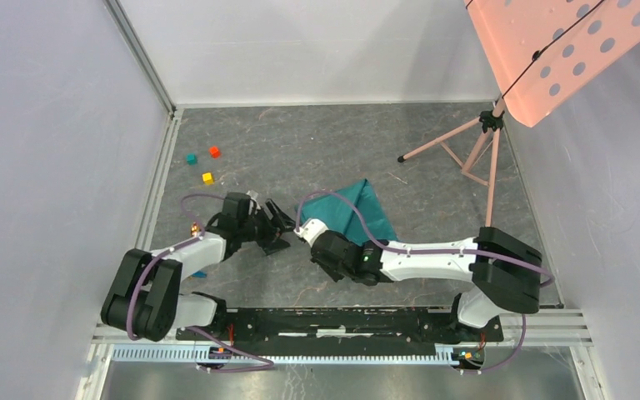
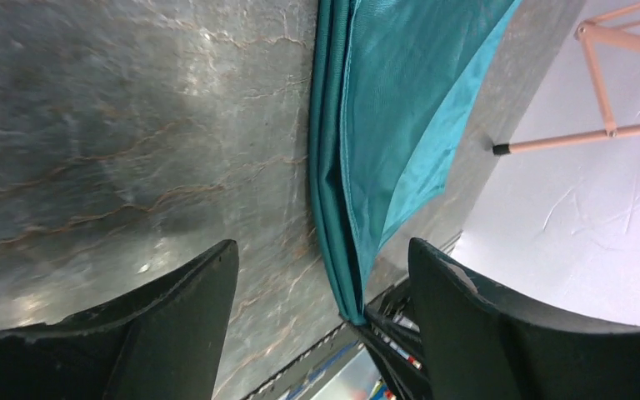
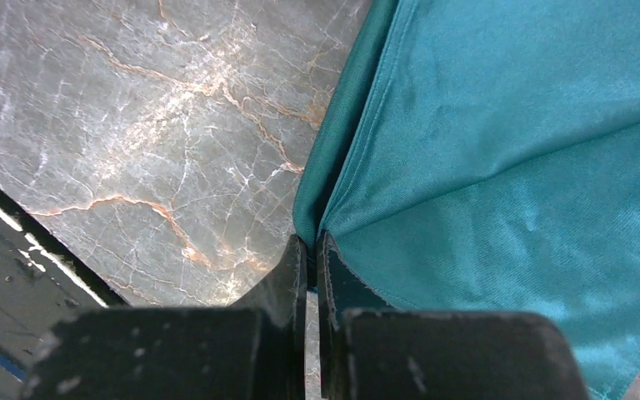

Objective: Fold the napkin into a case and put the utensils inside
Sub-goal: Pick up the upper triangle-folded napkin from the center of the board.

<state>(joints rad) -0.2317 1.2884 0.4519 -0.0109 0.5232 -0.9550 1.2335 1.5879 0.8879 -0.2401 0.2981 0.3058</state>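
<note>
The teal-green napkin (image 1: 360, 210) lies folded in layers on the grey marble table, right of centre. My right gripper (image 1: 303, 227) is shut on its near-left corner; in the right wrist view the fingers (image 3: 312, 254) pinch the cloth's edge (image 3: 508, 158). My left gripper (image 1: 278, 227) is open and empty just left of that corner. In the left wrist view its fingers (image 2: 323, 279) stand wide apart, with the napkin's layered edge (image 2: 383, 125) between them but untouched. A bit of bright blue (image 1: 198, 273) shows under my left arm. The gold spoon and the case are not clearly seen.
Small red (image 1: 214, 152), teal (image 1: 191, 158) and yellow (image 1: 207, 177) cubes lie at the far left. A pink tripod stand (image 1: 465, 150) with a perforated pink board (image 1: 550, 50) stands at the far right. Pale walls close in on both sides.
</note>
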